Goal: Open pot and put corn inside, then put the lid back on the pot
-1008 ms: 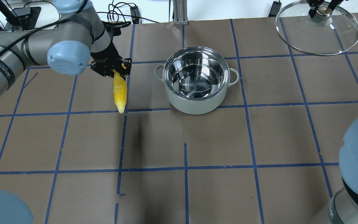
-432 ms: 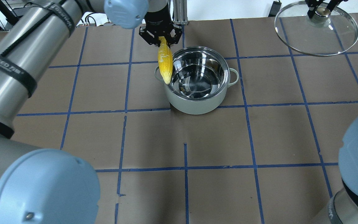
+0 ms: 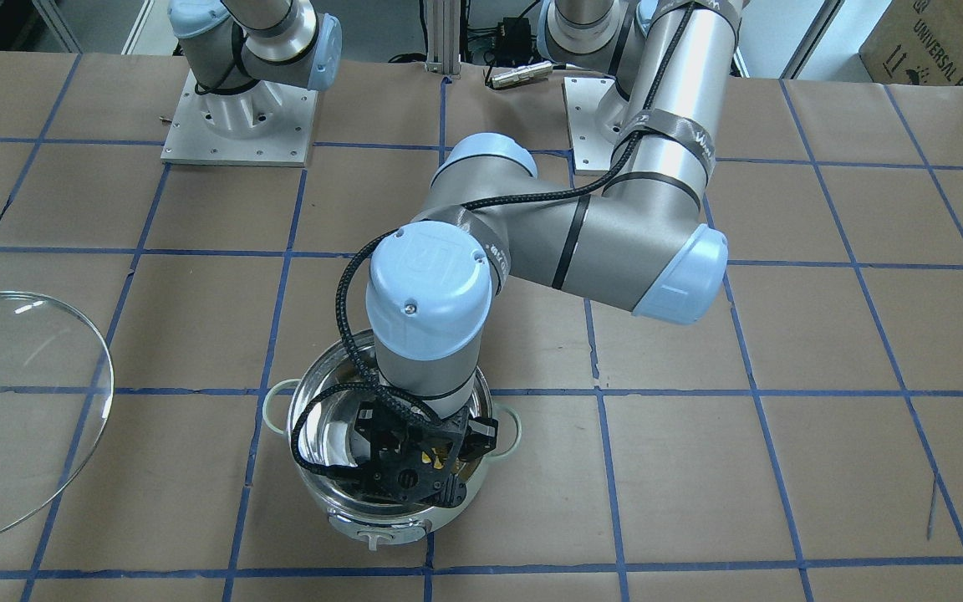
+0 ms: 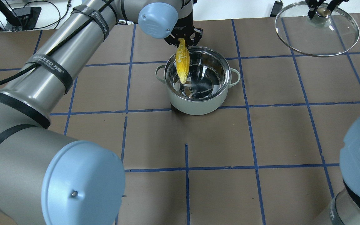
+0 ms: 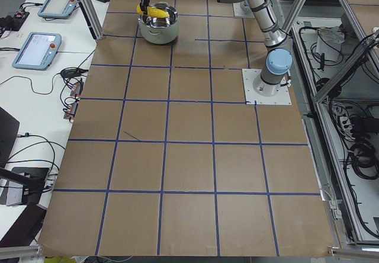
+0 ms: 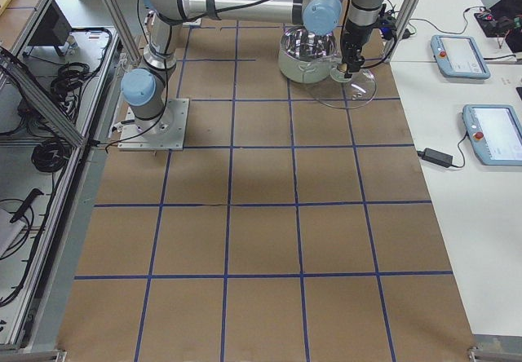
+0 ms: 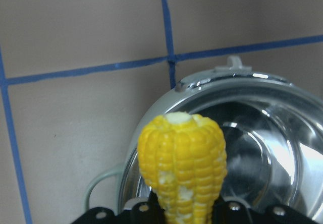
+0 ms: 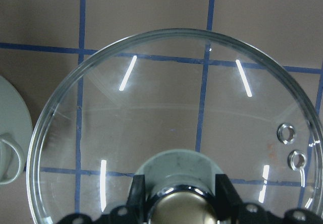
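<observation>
The open pot (image 4: 198, 104) stands at the table's middle back, its steel inside empty. My left gripper (image 4: 182, 39) is shut on the butt end of the yellow corn (image 4: 182, 64), which hangs tip down over the left part of the pot's mouth. The left wrist view shows the corn (image 7: 182, 158) above the pot's rim (image 7: 227, 80). My right gripper (image 4: 322, 9) is shut on the knob of the glass lid (image 4: 317, 37) and holds it off to the far right of the pot. The right wrist view shows the lid (image 8: 171, 108) and its knob (image 8: 181, 206).
The table is brown paper with a blue tape grid (image 4: 186, 168). My left arm (image 4: 58, 62) stretches across the left half of the table. Cables and a metal post (image 4: 180, 12) lie beyond the back edge. The arm bases (image 3: 239, 109) are in front of the pot.
My left arm has swung right with the corn, from left of the pot to over its open mouth. The right gripper and the lid have barely moved.
</observation>
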